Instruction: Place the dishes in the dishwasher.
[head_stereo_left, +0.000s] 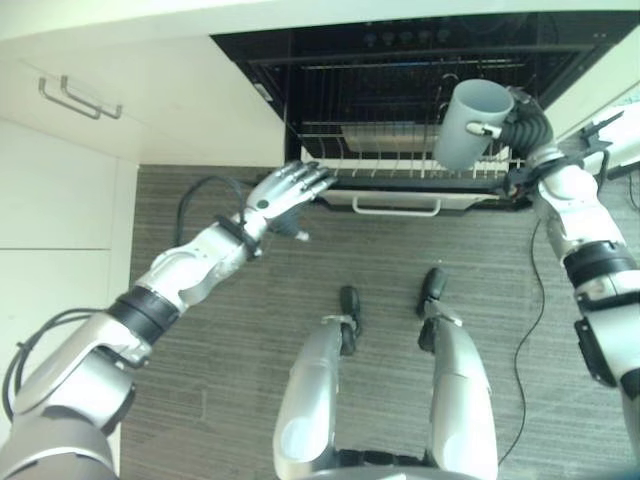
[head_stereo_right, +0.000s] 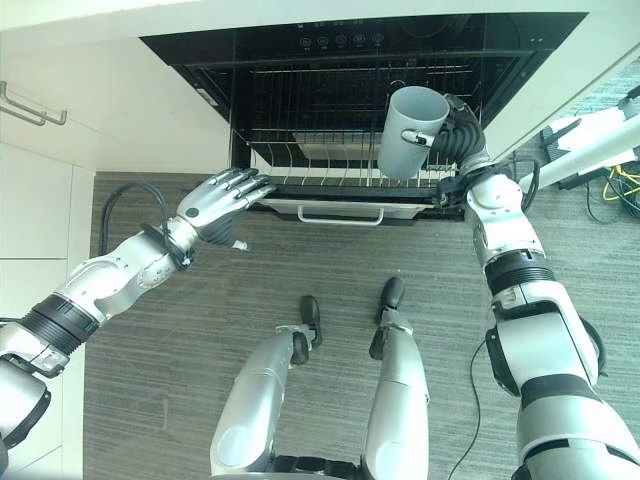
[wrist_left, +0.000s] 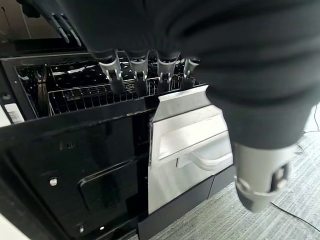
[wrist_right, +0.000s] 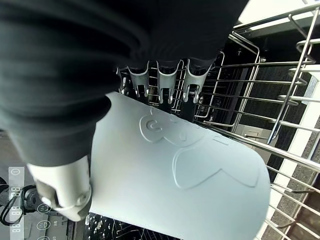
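Note:
A pale grey-blue cup (head_stereo_left: 470, 122) is held by my right hand (head_stereo_left: 520, 118) above the dishwasher's pulled-out wire rack (head_stereo_left: 400, 150). The fingers curl round the cup (wrist_right: 175, 170), whose mouth tilts up and away from me. My left hand (head_stereo_left: 285, 195) hangs open with straight fingers at the left front corner of the open dishwasher door (head_stereo_left: 395, 190), just off its edge. The fingers (wrist_left: 140, 75) hover over the door's rim.
White cabinet fronts with a metal handle (head_stereo_left: 80, 98) stand to the left. The dishwasher's dark cavity (head_stereo_right: 340, 70) shows control buttons along its top edge. The door carries a silver front panel with a handle (wrist_left: 200, 160). Grey striped floor lies in front.

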